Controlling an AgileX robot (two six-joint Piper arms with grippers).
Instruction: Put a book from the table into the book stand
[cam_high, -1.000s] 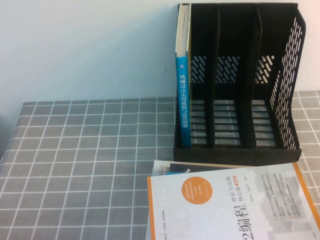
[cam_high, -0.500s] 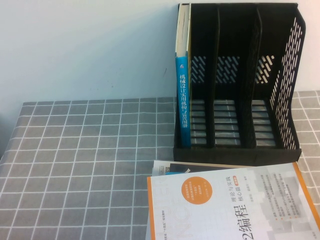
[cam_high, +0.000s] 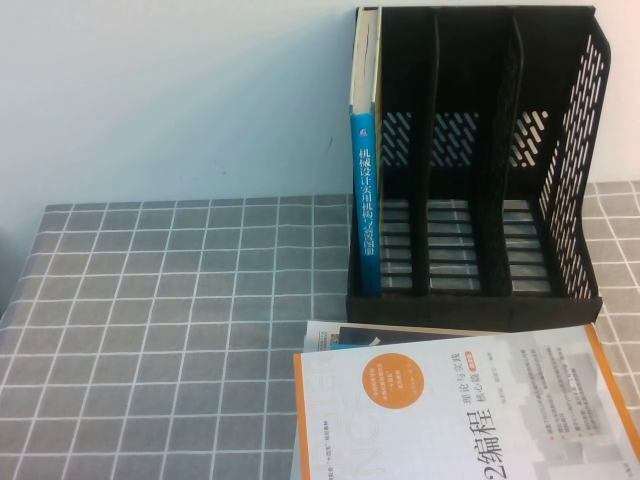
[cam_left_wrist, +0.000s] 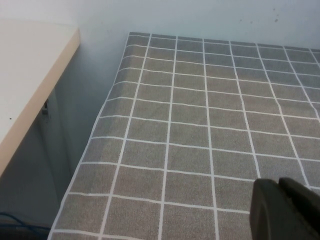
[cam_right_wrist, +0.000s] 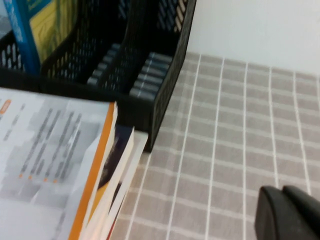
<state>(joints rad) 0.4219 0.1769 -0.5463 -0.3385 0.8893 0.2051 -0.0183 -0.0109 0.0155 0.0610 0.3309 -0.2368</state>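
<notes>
one book (cam_high: 368, 170) upright in the stand's (cam_high: 560, 300) leftmost slot
left tool (cam_left_wrist: 287, 207) closed over the counter (cam_left_wrist: 200, 150); right tool (cam_right_wrist: 290, 212) beside the stand, cannot tell.

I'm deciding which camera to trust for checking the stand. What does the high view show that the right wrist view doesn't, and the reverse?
Only the high view: all three slots of the book stand in full, and the whole book upright in its leftmost slot, blue spine readable.

Only the right wrist view: the shut right gripper above bare cloth beside the stand, and books stacked under the white book.

Both: stand, book, white book, gridded table. The left gripper, shut, appears only in its own wrist view.
</notes>
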